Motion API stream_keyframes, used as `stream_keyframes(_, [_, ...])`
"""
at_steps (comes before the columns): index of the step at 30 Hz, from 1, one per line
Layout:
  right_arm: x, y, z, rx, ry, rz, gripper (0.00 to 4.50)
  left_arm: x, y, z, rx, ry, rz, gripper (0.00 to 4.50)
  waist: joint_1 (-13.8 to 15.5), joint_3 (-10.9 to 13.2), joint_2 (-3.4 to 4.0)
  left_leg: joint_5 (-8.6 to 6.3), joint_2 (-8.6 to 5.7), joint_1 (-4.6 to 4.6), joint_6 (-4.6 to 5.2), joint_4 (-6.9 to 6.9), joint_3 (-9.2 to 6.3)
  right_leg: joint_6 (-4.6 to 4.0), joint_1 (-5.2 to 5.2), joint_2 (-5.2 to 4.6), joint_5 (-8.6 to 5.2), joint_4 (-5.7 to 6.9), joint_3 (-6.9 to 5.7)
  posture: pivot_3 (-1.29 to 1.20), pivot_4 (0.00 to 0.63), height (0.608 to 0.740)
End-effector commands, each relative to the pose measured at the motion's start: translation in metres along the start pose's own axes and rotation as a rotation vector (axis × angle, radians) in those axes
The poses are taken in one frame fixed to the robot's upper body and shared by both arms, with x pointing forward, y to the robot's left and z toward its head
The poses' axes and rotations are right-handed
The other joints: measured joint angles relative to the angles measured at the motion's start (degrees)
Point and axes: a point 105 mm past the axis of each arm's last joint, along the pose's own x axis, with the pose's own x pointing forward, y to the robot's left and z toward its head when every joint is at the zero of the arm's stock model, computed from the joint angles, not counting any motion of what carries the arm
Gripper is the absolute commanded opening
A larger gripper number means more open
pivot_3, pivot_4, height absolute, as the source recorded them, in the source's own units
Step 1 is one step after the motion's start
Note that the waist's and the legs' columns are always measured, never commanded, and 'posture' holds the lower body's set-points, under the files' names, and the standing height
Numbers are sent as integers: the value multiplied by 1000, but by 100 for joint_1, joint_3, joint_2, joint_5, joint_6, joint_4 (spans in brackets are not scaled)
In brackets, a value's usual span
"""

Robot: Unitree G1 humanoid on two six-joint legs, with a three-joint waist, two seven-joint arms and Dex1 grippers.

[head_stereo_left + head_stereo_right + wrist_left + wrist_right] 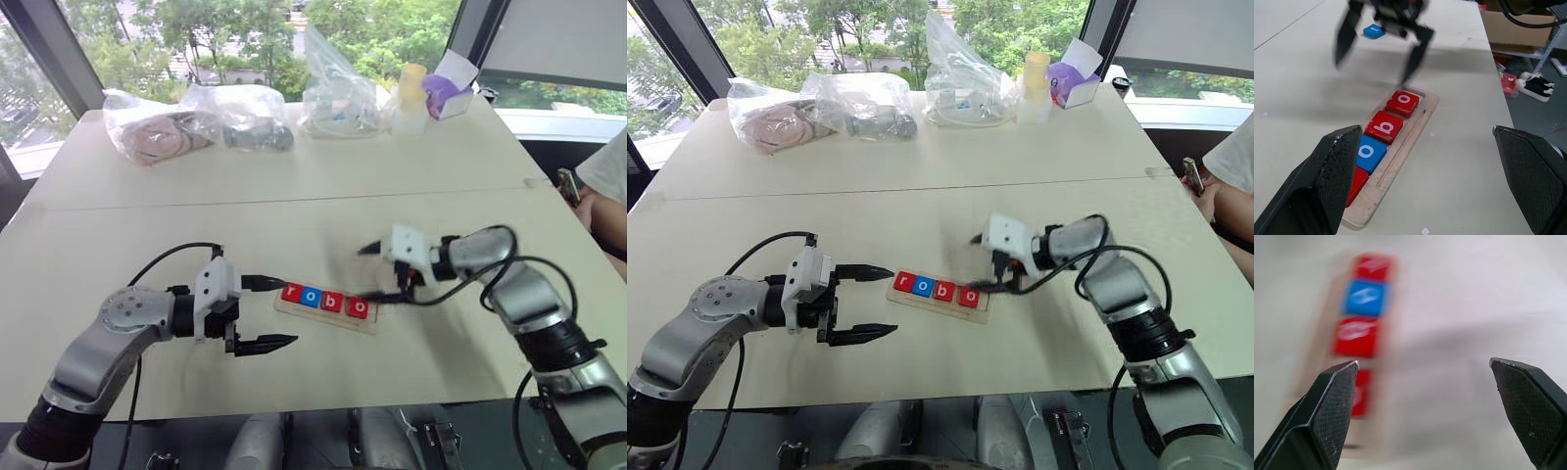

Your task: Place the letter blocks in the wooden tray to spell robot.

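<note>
A wooden tray (325, 317) lies at the table's front centre. It holds a red r (292, 292), a blue o (312, 297), a red b (333, 302) and a red o (359, 308) in a row. My left gripper (267, 313) is open just left of the tray, with nothing between its fingers. At the tray's right end my right gripper (368, 272) hovers open and empty. In the left wrist view a blue letter block (1374, 31) lies on the table beyond the right gripper (1373, 71).
Several clear plastic bags (235, 116) sit along the table's far edge, with a yellow-capped bottle (410, 96) and a purple object (446, 96). A person (607, 181) sits at the right edge. A seam (294, 201) crosses the table.
</note>
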Motion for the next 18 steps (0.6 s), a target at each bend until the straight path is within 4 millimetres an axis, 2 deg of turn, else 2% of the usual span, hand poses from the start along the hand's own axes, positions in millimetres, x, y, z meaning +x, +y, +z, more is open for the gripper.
stream_keyframes(1, [-23, -5, 4, -24, 0, -68, 4447, 0, -1, 7, 27, -28, -3, 4500, 24, 0, 0, 0, -1, -1, 0, -1, 0, 0, 0, 0, 0, -1, 0, 0, 150, 740])
stream_keyframes(6, [-46, -9, -6, 27, 39, -193, 4447, 2, 0, 7, 31, -31, -9, 4500, 14, 0, 0, -1, -2, -2, 2, -4, 2, 0, 0, -7, 0, -3, 0, 0, 150, 740])
stream_keyframes(9, [-60, -22, -22, 51, 108, -365, 4447, 3, 1, 7, 32, -34, -13, 4500, -8, 0, 0, -1, 0, 0, 1, -3, 2, 0, 0, -7, 0, -1, 1, 0, 150, 740])
stream_keyframes(12, [-85, -40, -48, 207, 163, -624, 4447, 3, 1, 7, 32, -35, -19, 4500, 2, -1, 0, 0, 0, 0, 0, -1, 3, -1, 0, -7, -1, 0, 2, 0, 150, 740])
stream_keyframes(14, [-98, -43, -68, 339, 212, -769, 4447, 3, 2, 6, 33, -35, -23, 4500, 9, -1, 0, 0, 0, 0, 0, 0, 2, -1, 0, -6, -1, 0, 3, 0, 150, 740])
stream_keyframes(18, [-95, -38, -77, 530, 215, -900, 4447, 4, 4, 6, 40, -37, -34, 4500, -8, -1, 1, 0, -1, -1, 0, -1, 2, -2, -1, -6, -1, 0, 5, 0, 150, 740])
